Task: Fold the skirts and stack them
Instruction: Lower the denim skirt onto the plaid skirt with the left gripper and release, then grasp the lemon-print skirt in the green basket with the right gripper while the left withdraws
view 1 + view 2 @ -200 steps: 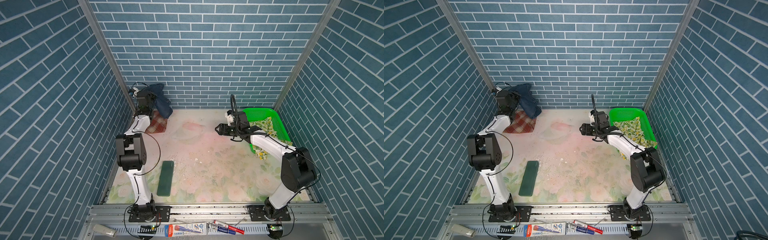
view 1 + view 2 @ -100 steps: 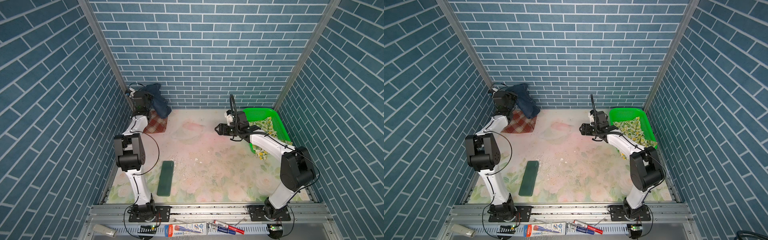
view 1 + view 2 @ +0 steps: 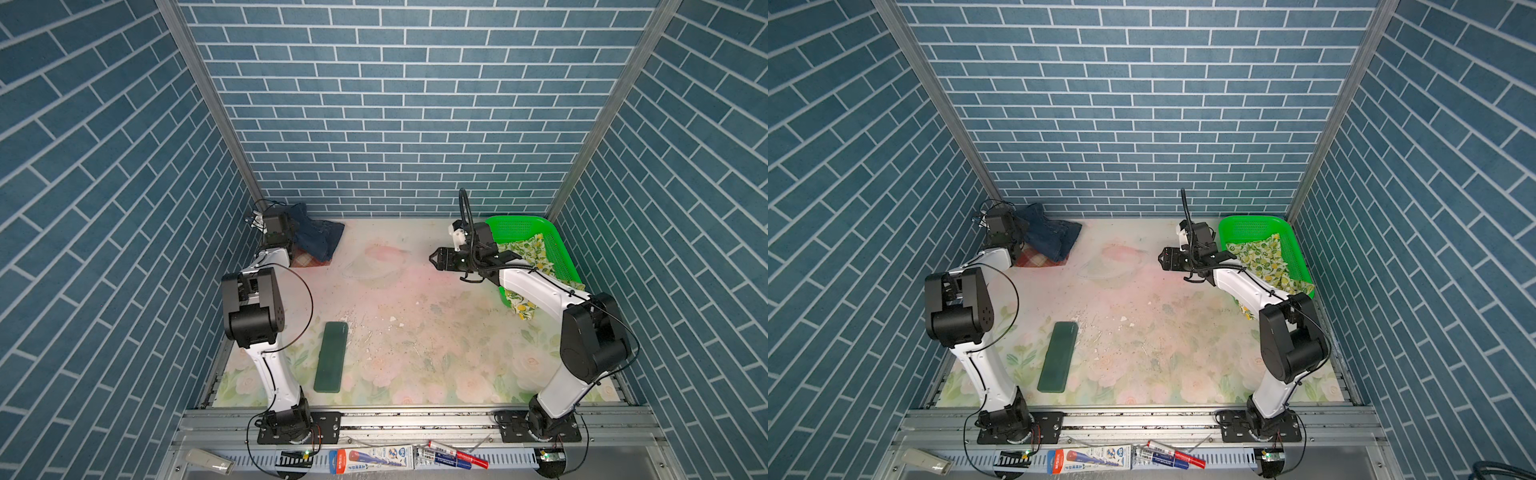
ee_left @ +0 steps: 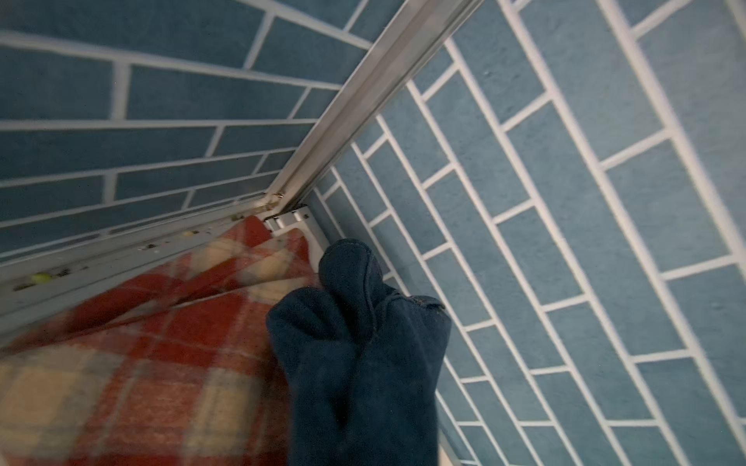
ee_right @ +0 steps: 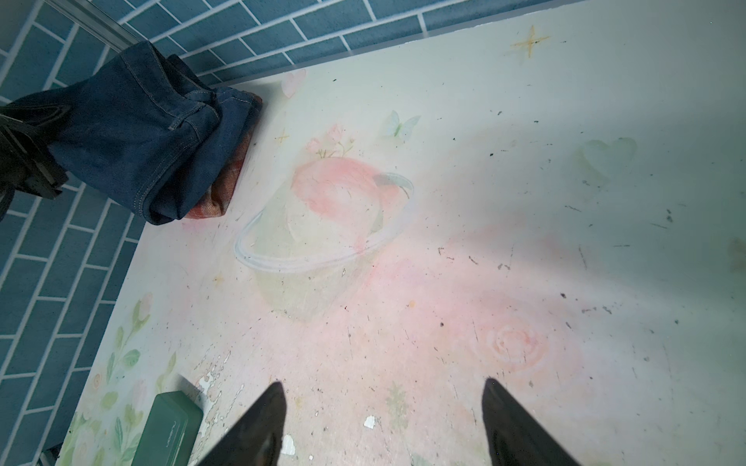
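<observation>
Near the front edge of the table (image 3: 415,332), toward its left side, a dark green pad (image 3: 331,357) lies flat on its own, no part of the job. Further in, over the bare middle and a little to the right, the right gripper (image 5: 383,385) hangs with its jaws spread wide and nothing between them. Beyond it, in the far right corner, stands the green basket (image 3: 515,228). The lemon-print skirt (image 3: 528,253) lies loose and unfolded in it, one end spilling over the near rim onto the table.

Across in the far left corner is the stack. The plaid skirt (image 4: 141,363) lies folded flat against the walls, and the denim skirt (image 5: 137,133) sits doubled over on top, covering most of it. The left gripper (image 3: 286,241) is at that pile, its fingers hidden in bunched denim. From the way the cloth rises to it, I'd say it is clamped on the denim.

By my reckoning two skirts are folded, the second not yet released. The lemon one has yet to be taken out, folded and added.
</observation>
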`<state>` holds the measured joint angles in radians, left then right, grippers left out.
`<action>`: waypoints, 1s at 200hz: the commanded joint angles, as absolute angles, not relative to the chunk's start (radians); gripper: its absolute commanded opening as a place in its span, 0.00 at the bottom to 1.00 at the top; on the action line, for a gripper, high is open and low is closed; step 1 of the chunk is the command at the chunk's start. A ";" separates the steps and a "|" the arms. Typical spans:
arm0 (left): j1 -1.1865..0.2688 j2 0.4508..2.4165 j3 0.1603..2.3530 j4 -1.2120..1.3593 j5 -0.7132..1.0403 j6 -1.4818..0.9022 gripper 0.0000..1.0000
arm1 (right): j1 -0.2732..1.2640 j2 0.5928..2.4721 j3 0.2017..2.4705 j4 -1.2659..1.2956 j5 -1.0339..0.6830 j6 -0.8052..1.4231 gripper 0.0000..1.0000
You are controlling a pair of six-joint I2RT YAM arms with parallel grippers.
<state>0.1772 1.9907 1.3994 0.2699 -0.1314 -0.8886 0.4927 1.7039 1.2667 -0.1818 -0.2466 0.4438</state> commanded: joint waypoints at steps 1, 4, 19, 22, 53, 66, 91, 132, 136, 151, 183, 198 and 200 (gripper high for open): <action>0.176 1.948 1.425 0.122 -0.227 -0.827 0.00 | 0.500 1.715 1.285 -0.172 -0.238 0.420 0.76; 0.176 1.952 1.429 0.102 -0.233 -0.828 0.01 | 0.500 1.714 1.285 -0.172 -0.238 0.420 0.76; 0.176 1.975 1.478 -0.031 -0.258 -0.840 0.52 | 0.500 1.711 1.285 -0.175 -0.237 0.421 0.76; 0.176 1.981 1.493 -0.062 -0.260 -0.843 0.57 | 0.500 1.710 1.285 -0.176 -0.237 0.422 0.76; 0.176 2.015 1.614 -0.328 -0.307 -0.833 1.00 | 0.500 1.720 1.311 -0.223 -0.225 0.420 0.76; 0.176 2.013 1.636 -0.403 -0.330 -0.822 1.00 | 0.500 1.721 1.318 -0.235 -0.218 0.420 0.76; 0.178 1.995 1.647 -0.509 -0.372 -0.816 1.00 | 0.500 1.729 1.335 -0.267 -0.199 0.422 0.76; 0.190 1.968 1.640 -0.615 -0.371 -0.805 1.00 | 0.496 1.719 1.374 -0.342 -0.127 0.405 0.76; 0.192 1.963 1.636 -0.613 -0.365 -0.794 1.00 | 0.495 1.718 1.384 -0.356 -0.117 0.399 0.76; 0.192 1.941 1.629 -0.603 -0.342 -0.760 1.00 | 0.481 1.718 1.429 -0.404 -0.096 0.376 0.76; 0.187 1.867 1.613 -0.541 -0.262 -0.662 1.00 | 0.419 1.692 1.487 -0.451 -0.051 0.362 0.75; 0.175 1.804 1.571 -0.470 -0.219 -0.603 1.00 | 0.383 1.673 1.492 -0.462 -0.028 0.363 0.75; 0.173 1.795 1.563 -0.456 -0.214 -0.591 1.00 | 0.379 1.670 1.491 -0.463 -0.023 0.364 0.75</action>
